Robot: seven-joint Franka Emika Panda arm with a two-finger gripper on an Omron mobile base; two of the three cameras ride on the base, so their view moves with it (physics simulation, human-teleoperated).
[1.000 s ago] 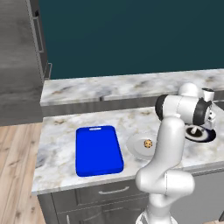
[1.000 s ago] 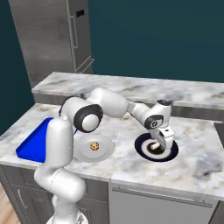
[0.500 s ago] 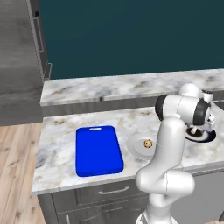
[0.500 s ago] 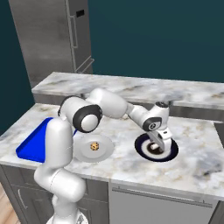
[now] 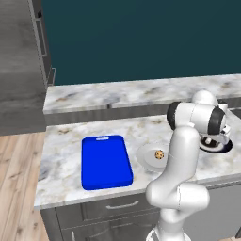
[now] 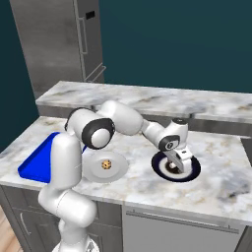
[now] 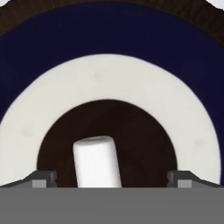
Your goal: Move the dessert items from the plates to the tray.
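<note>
Nothing is on the tray (image 5: 106, 162) yet. Your tool (image 7: 111, 177), spread wide, straddles the cylinder (image 7: 96, 161) on the navy plate (image 6: 192, 169); cookie (image 6: 105, 165) remains.

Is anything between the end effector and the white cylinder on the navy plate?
Nothing visible. In the hand view the small white stubby cylinder lies at the centre of the dark navy plate, between the open end effector fingertips, with open gaps on both sides.

The white cylinder (image 7: 97, 161) lay on the navy plate (image 6: 193, 171); the chip cookie (image 5: 159, 154) sat on the pale plate (image 5: 145, 155), beside the bare blue tray (image 5: 106, 161).
</note>
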